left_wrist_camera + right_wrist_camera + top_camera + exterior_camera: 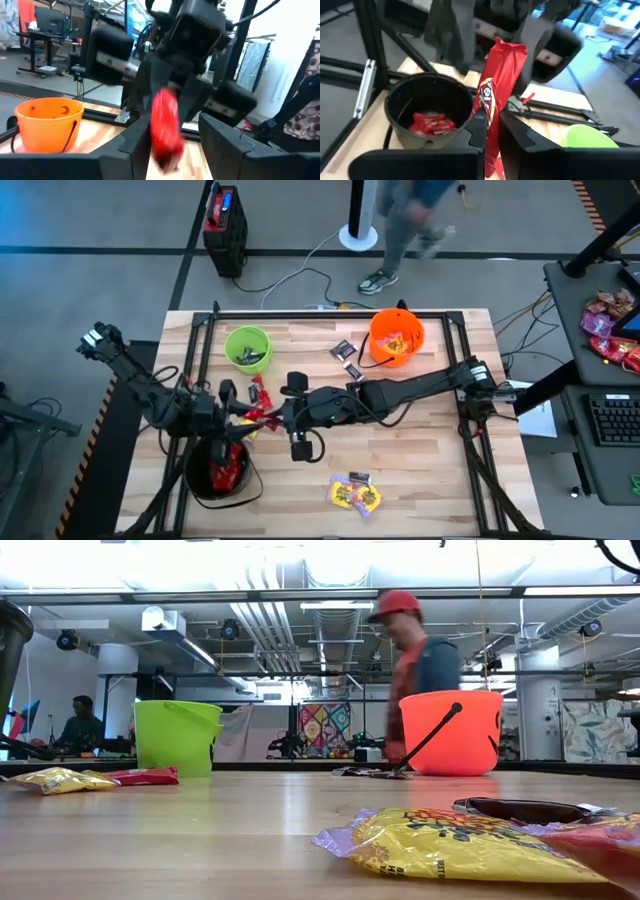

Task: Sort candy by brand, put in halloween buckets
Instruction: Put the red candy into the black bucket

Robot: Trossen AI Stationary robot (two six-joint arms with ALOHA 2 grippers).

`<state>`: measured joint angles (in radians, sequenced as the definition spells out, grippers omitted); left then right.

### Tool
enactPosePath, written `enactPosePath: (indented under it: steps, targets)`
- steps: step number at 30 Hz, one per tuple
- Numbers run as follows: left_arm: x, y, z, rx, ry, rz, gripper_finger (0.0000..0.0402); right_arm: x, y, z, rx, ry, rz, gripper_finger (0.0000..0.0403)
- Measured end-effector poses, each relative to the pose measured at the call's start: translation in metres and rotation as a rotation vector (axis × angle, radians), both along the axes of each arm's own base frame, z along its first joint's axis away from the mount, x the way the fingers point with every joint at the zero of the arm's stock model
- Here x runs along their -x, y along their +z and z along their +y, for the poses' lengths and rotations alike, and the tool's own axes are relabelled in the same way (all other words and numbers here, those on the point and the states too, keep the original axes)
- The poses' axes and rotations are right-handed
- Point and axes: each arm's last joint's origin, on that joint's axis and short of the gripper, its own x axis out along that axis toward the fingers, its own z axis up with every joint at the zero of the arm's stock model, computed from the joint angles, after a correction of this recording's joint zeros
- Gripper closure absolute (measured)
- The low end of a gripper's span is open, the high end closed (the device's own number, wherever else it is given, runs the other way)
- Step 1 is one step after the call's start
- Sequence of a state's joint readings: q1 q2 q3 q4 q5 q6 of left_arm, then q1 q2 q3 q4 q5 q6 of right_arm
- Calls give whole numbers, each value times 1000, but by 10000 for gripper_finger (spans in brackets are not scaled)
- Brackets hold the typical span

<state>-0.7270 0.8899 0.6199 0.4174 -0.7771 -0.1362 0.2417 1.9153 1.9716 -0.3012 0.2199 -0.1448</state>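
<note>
My right gripper (272, 418) reaches across from the table's right and is shut on a red candy packet (497, 95). My left gripper (243, 415) faces it from the left, open, with its fingers (220, 142) on either side of the packet's free end (165, 125); I see no touch. The black bucket (218, 472) stands just nearer, with red candies (431, 122) in it. At the far side stand the green bucket (248, 348) and the orange bucket (396, 337). Yellow candies (355, 493) lie near the front edge, and dark ones (345, 352) beside the orange bucket. My right gripper pinches the red packet between its two fingers, about halfway along its length (489, 109). The fingers come roughly level from the table's right side. The packet stands on end, its top end (510, 50) sticking up past the fingertips, lifted clear of the table.
Another red candy (258, 390) and a yellow one (62, 779) lie on the wood left of centre. A black metal frame (330, 315) rims the table. A person (405, 225) walks past the far edge. A side desk (610, 330) at the right holds pink-red packets.
</note>
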Motion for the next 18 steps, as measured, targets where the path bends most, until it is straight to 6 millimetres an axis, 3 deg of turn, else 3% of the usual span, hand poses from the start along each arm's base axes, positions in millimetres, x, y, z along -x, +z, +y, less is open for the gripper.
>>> enactPosePath:
  steps: [5, 10, 18]
  targets:
    - [-2, 1, 1, -6, 34, 7, 291, -3, -4, 1, -41, 15, 2, 382]
    - [-1, 1, 2, 2, 33, 9, 379, -4, -5, 1, -37, 15, 9, 366]
    - [4, 6, 5, 20, 36, 31, 386, -3, -10, -7, -131, -66, 59, 317]
